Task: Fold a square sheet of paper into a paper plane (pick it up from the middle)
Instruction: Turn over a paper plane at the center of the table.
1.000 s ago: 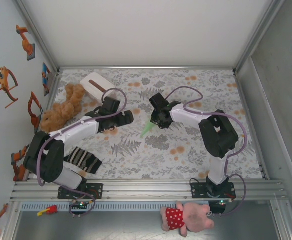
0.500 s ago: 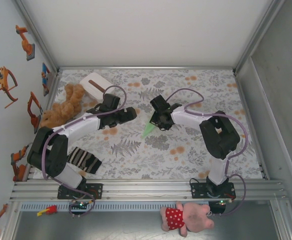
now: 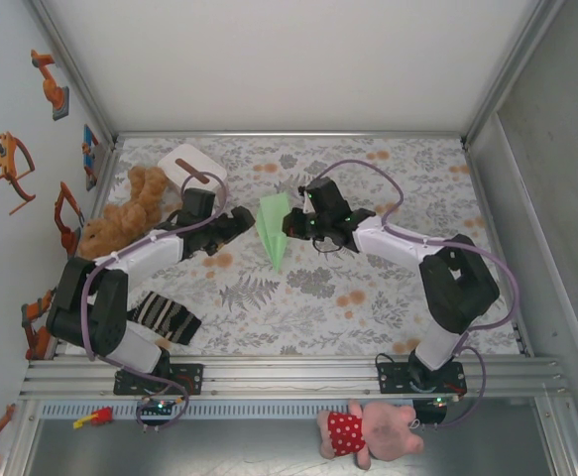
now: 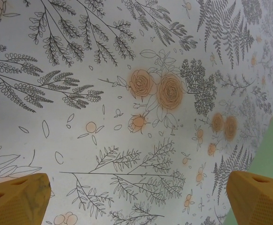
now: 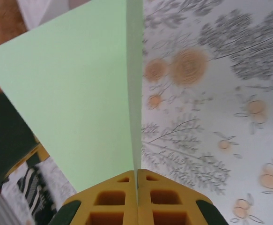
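Right claw [image 3: 294, 225] is pinched shut on the paper plane [image 3: 273, 229] along its centre crease, over the table [image 3: 368, 288]; left claw [image 3: 233, 226] stands wide open nearby.

**One overhead, two wrist close-ups**

The top camera sits above and behind the arm bases [image 3: 158, 380], looking down over the whole floral tabletop [image 3: 368, 288]. The left wrist camera faces that tabletop closely, between its orange fingertips [image 4: 17, 199]. The right wrist camera looks along the paper plane [image 5: 80, 103] from very near. All three share plane and tabletop.
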Tool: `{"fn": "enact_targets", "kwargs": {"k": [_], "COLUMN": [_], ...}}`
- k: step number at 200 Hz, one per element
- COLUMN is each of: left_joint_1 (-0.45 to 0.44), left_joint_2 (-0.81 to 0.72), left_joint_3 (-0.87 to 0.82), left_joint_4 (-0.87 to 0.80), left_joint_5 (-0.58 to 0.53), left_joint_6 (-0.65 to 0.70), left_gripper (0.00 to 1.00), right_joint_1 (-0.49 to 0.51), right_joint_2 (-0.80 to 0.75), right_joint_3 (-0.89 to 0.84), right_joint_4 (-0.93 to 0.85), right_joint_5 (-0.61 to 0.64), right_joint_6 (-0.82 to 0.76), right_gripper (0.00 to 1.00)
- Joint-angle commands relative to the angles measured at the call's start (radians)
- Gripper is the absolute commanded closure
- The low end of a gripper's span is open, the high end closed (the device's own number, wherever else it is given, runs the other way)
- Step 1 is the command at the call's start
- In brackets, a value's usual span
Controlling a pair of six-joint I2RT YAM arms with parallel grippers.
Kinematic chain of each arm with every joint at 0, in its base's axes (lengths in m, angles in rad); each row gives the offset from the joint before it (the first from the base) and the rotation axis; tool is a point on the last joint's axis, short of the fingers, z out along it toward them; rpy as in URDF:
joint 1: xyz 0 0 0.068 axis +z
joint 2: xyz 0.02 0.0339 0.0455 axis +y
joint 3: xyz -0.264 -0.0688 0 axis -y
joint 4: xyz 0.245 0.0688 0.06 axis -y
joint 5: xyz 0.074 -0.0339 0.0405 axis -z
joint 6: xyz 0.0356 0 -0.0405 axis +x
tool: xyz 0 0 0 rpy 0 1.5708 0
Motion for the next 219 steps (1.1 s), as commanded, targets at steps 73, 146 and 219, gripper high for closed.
{"fn": "enact_targets", "kwargs": {"k": [73,146,219], "left_joint_1": [-0.016,-0.125,-0.143], "left_joint_2": [-0.098,0.046,0.183], "left_joint_3": [-0.101,-0.054,0.077], "left_joint_4": [0.015,0.074,0.087], "left_joint_5": [-0.057,0.009,0.117], "left_joint_6": [-0.046,-0.024,0.017], "left_gripper": [0.04,0.22,0.5], "right_joint_1": [-0.059,-0.142,-0.155], "right_joint_2": [0.161,0.201,0.218], "right_joint_3": [-0.136,-0.186,-0.19], "right_joint_4": [0.311,0.316,0.316], "right_joint_5": [-0.255,-0.229,-0.232], "right_joint_6": [0.021,0.04,0.043], "right_gripper": [0.99,0.96,0.96]}}
